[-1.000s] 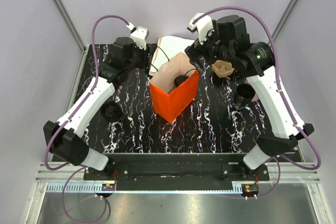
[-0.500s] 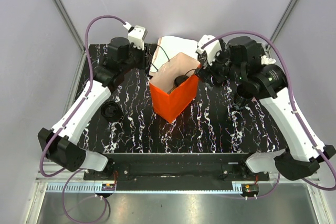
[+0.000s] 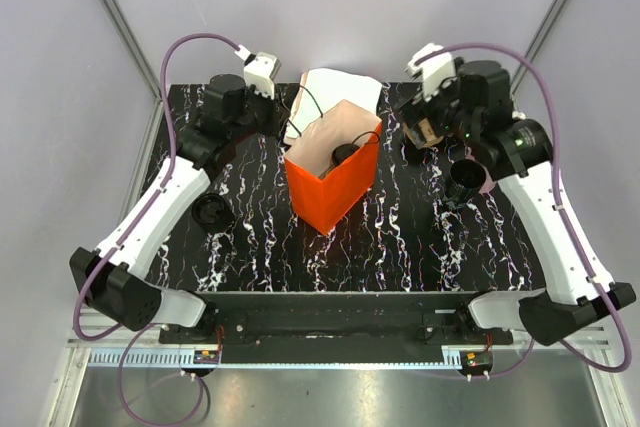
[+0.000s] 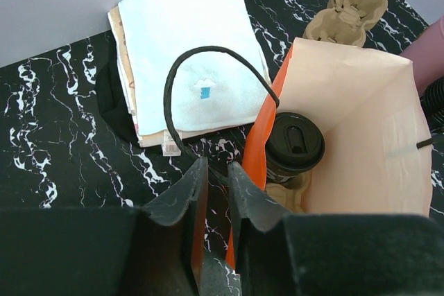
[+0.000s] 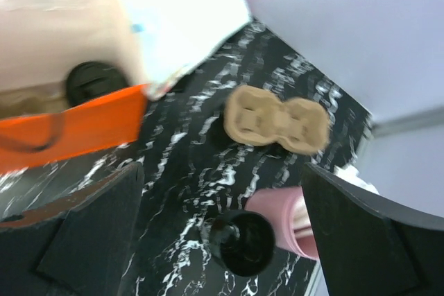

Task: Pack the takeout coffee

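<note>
two black cups: lidded takeout coffee cup (image 4: pixel 295 145) stands inside orange paper bag (image 3: pixel 330 202) mid counter (image 3: pixel 400 247); open black cup (image 5: pixel 243 242) just beside pink cup (image 5: pixel 281 216), right side. left jaws at bag's handle loop, narrow gap, can't tell if clamped. right jaws spread wide, empty, above cardboard cup carrier (image 5: pixel 277 119).

Near half of the table (image 3: pixel 390 247) is open, so there's a free pass along the near edge. Centre is blocked by the orange bag (image 3: pixel 330 192). Black cup (image 3: pixel 463 179), pink cup (image 3: pixel 486 183) and cardboard carrier (image 5: pixel 277 121) crowd the far right corner, and a black lid (image 3: pixel 212 212) sits by the left edge.
</note>
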Robot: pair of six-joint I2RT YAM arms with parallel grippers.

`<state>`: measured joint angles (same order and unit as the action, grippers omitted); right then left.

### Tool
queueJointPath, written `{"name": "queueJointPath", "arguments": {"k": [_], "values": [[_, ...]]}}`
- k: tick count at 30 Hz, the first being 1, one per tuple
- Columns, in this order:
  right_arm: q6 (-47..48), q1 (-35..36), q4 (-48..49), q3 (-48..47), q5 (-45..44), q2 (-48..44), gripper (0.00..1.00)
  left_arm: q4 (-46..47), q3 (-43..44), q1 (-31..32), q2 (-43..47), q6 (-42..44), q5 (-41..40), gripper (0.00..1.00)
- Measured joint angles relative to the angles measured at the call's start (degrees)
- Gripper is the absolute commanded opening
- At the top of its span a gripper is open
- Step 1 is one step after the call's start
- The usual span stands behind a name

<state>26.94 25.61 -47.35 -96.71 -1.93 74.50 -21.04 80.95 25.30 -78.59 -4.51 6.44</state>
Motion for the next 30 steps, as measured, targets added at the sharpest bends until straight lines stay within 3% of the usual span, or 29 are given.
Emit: {"name": "queueJointPath", "arguments": {"k": [4, 7, 15, 22, 27, 30], "values": [[-3.5, -7.39, 2.45, -0.72, -1.51, 1.22, 0.99, 0.0, 0.0, 0.0, 0.61, -0.11, 0.83, 0.27], [-6.14, -12.39, 3.58, -0.76, -1.46, 2.19, 0.97, 0.0, 0.0, 0.0, 1.38, -0.31, 1.53, 0.37], [-12.76, -28.7, 6.21, -0.79, 2.4, 7.91, 0.82, 0.04, 0.0, 0.0, 3.23, -0.83, 4.0, 0.59], [-14.32, -35.04, 7.43, -0.55, 7.48, 12.09, 0.7, 0.13, -0.2, 0.0, 3.28, -1.88, 6.56, 0.78], [-13.2, -36.7, 8.81, 2.73, 12.7, 12.28, 0.62, 0.02, -0.98, 0.0, 3.28, -2.38, 7.5, 0.96], [-12.39, -36.48, 9.03, 4.52, 15.04, 12.92, 0.59, 0.17, -0.98, 0.0, 3.28, -2.84, 7.98, 0.99]]}}
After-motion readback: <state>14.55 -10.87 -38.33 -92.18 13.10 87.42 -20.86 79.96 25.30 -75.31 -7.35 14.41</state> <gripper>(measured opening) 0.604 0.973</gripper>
